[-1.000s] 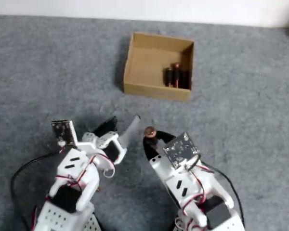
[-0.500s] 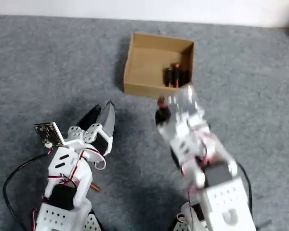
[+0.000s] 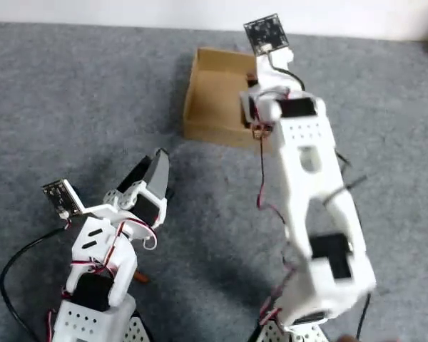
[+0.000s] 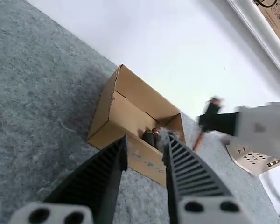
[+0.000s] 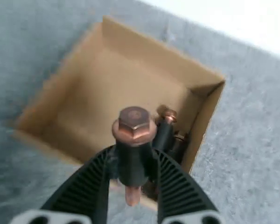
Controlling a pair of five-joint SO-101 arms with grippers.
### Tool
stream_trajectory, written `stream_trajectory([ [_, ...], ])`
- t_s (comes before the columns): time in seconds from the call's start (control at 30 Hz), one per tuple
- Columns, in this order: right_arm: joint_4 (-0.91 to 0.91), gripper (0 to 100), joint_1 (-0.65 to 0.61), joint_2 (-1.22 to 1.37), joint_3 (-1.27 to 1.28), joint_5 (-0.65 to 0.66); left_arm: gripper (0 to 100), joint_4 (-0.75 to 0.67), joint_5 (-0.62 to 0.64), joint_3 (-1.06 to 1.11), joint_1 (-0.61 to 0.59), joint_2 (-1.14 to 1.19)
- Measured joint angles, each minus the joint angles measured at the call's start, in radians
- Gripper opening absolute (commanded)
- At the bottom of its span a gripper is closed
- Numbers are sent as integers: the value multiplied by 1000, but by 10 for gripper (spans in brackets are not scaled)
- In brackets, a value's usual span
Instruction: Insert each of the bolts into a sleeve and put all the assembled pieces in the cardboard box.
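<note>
Right gripper (image 5: 133, 161) is clamping a black sleeve (image 5: 130, 170) with a copper bolt (image 5: 134, 125) through it. The hex head is sitting on top and the bolt tip is poking out below the fingers. A second ago this gripper was sitting low near the arm bases with the same piece, close beside the left gripper (image 3: 154, 169). Half a second ago it was swinging toward the cardboard box (image 3: 212, 132). Now the right arm is stretching fully forward and holding the piece over the box opening, toward the corner where the finished pieces (image 5: 169, 122) are already lying.

Left gripper is sitting with its fingers apart and nothing between them. It is only slightly forward and to the side from where it was a second ago, well apart from the box, over the grey felt surface (image 3: 71, 92). It is barely shifting over the last half second.

Meaning for the task: insertion for this piece looks done, transport is almost done, and only the release into the box is remaining. The piece is still in the air above the box floor, so it is not yet counting as placed. I cannot tell whether more loose bolts or sleeves are waiting.
</note>
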Motion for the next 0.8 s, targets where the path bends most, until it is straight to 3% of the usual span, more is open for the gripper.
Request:
stream_trajectory([
  [0.27, 37, 35, 34, 397, -290, 0, 133, 0, 0, 0, 0, 0],
  [0.5, 172, 368, 32, 482, -474, 0, 133, 0, 0, 0, 0, 0],
  [0.8, 379, 380, 35, 480, -609, 0, 133, 0, 0, 0, 0, 0],
])
